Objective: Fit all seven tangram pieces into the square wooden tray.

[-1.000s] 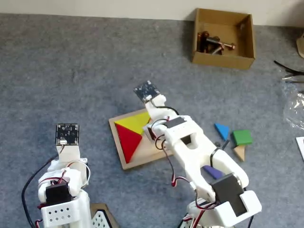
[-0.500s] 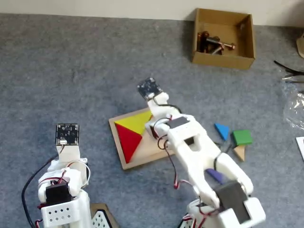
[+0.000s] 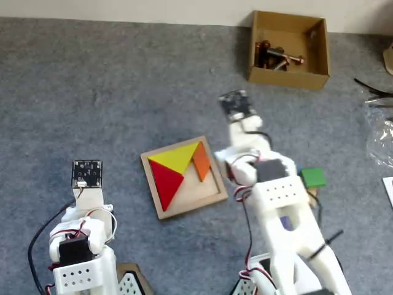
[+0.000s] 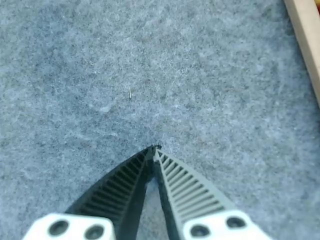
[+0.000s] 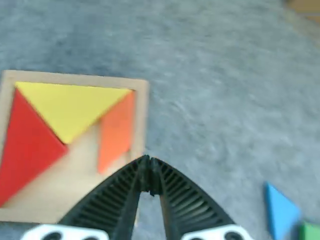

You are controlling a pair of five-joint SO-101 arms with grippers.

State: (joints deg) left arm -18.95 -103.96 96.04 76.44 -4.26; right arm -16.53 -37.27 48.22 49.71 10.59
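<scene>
1. Right tool [image 5: 149, 176]: fingers together, holding nothing, by the tray's right edge.
2. Left tool [image 4: 153, 152]: fingers together, holding nothing, over the grey tabletop [image 4: 150, 65].
3. Wooden tray [image 3: 161, 212]: mid-tabletop; holds red triangle [image 3: 167, 181], yellow triangle [image 3: 175, 158] and orange piece [image 3: 202, 161].
4. Blue triangle [image 5: 280, 210], green square [image 3: 314, 177]: loose, right of tray.
5. Cardboard box [image 3: 288, 78]: far right.
</scene>
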